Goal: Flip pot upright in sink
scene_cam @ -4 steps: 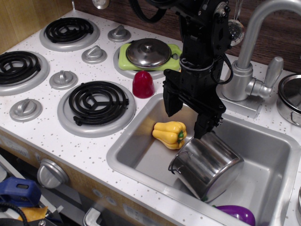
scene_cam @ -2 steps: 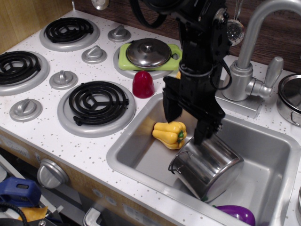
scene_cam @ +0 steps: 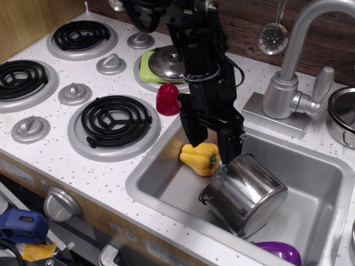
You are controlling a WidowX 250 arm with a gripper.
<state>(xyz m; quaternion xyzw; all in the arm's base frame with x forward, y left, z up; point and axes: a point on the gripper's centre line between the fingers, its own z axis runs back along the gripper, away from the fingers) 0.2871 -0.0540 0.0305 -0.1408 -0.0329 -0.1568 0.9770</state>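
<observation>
The pot (scene_cam: 244,194) lies tipped on its side in the near-right part of the sink (scene_cam: 158,166), so the gripper (scene_cam: 212,138), jaws spread and empty, hangs above the yellow pepper (scene_cam: 201,158) just left of the pot, not yet gripping.

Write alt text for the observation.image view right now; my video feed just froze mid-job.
A steel pot lies tipped on its side in the sink, not yet upright. The open gripper hangs over the yellow toy pepper just left of the pot, holding nothing. A toy stovetop with black burners sits to the left.
</observation>
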